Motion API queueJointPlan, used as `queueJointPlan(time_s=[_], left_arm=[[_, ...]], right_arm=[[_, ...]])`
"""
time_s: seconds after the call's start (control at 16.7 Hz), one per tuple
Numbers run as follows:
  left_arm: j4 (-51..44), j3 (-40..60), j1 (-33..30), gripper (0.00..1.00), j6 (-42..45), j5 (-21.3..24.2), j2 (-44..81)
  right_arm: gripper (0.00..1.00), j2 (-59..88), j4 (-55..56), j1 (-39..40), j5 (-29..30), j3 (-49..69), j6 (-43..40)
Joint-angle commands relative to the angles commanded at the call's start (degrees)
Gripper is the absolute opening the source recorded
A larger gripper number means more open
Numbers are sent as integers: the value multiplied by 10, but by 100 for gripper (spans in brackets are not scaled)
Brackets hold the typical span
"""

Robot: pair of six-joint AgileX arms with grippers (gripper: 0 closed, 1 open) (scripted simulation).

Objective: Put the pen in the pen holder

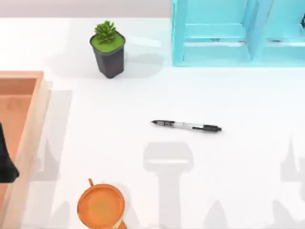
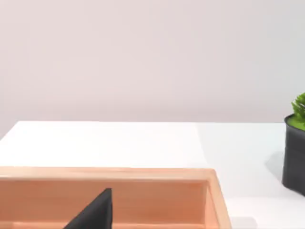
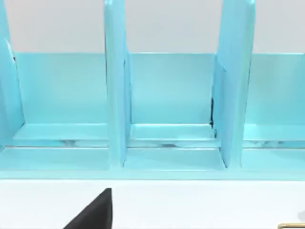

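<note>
the pen (image 1: 186,126) lies flat on the white table (image 1: 238,95), near its middle, nothing touching it; its black pointed front aims toward the table's left and its black clip end toward the right. taking the pen as landmark: a small green plant in a dark pot (image 1: 108,48) stands behind it and to the left, a pale blue divided rack (image 1: 214,52) stands behind it and to the right, an orange cup (image 1: 100,205) sits in front and to the left, and a shallow wooden tray (image 1: 29,124) lies well to its left at the table's edge.

the left gripper (image 1: 5,164) shows as a dark shape over that tray, well apart from the pen — whether its fingers are spread or closed i cannot tell. the right arm's wrist view faces the blue rack (image 3: 167,95), and its gripper's state cannot be told either.
</note>
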Motion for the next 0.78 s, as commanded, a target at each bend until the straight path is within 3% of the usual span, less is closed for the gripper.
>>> queueJointPlan(time_s=[0.36, 0.78], left_arm=[[0, 0, 0, 100, 0, 0, 0], [0, 0, 0, 100, 0, 0, 0]], right_arm=[[100, 59, -25, 32, -5, 54, -27], [100, 375, -178, 157, 8, 269, -161]])
